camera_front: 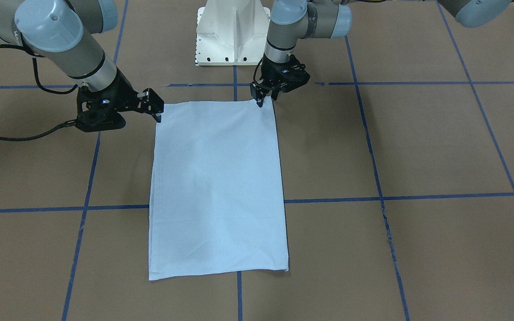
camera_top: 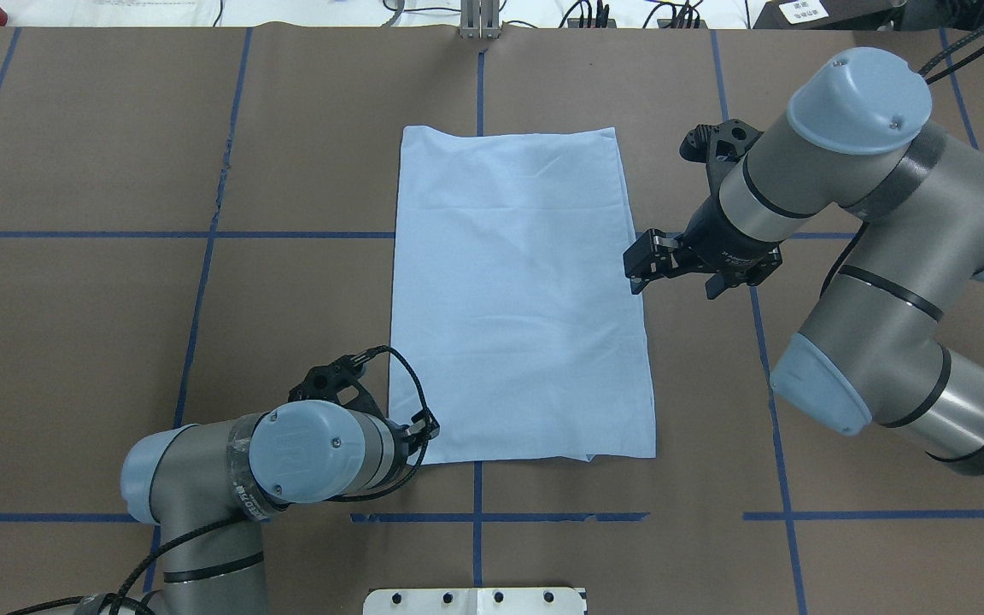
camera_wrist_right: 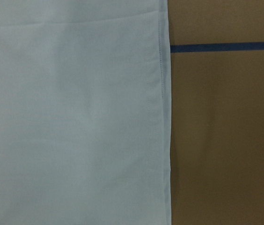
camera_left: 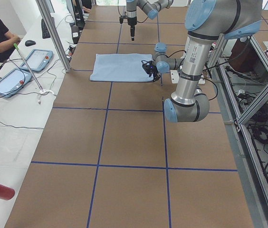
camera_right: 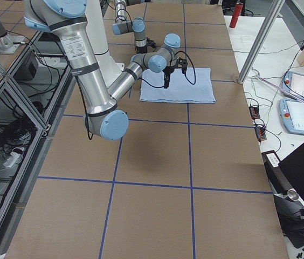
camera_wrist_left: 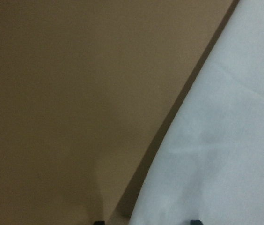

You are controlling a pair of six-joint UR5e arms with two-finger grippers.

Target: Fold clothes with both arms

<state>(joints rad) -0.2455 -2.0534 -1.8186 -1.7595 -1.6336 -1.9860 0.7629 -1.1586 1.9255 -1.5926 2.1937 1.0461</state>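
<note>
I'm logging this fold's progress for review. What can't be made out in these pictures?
T-shirt: print, collar and sleeves show in no view; only a plain rectangle faces up.
Left gripper: in the overhead view its own wrist hides the fingertips.
Right gripper: wide open, but the right wrist view cuts off its fingertips.

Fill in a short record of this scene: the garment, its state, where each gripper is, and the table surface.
garment: pale blue T-shirt
state: folded into a flat rectangle, print and collar hidden
left gripper: low at the shirt's near-left corner, fingertips apart astride the edge
right gripper: over the shirt's right edge; wide open
table: brown covering, blue tape grid
</note>
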